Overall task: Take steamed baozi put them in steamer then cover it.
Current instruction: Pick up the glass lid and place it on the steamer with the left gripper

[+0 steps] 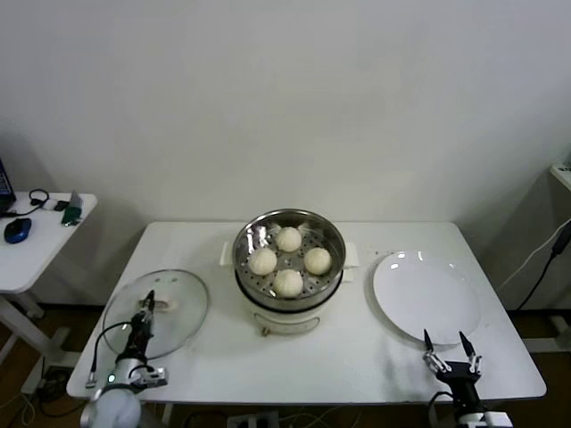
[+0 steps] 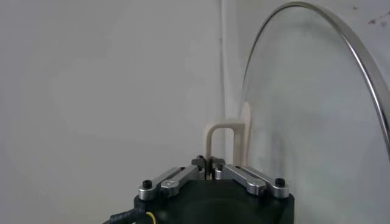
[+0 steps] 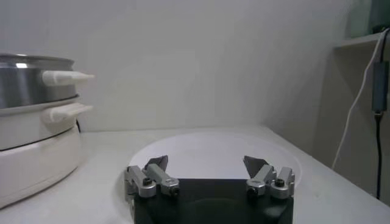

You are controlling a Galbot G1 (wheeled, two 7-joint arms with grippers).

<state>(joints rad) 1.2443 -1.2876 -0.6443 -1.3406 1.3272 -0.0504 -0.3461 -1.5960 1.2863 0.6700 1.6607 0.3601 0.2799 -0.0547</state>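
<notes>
4 steamed baozi point(image 1: 288, 260) already sit in the steamer point(image 1: 332, 267), so the left gripper point(image 1: 148, 304) has pinched tight on the cover point(image 1: 183, 312) handle beside it, while the right gripper point(image 1: 451, 349) waits spread wide by the plate point(image 1: 426, 294).

Left hand point(image 2: 209, 163): black housing, rounded at the front edge. Silver metal finger links on either side, each fixed with a black screw. Black cable leaves the housing at one side, with a yellow strand beside it. Rounded white-grey arm segment behind it in head view.

Right hand point(image 3: 207, 164): flat black block body. Silver links, dark screws, dark angular fingertips point(image 3: 157, 163).
</notes>
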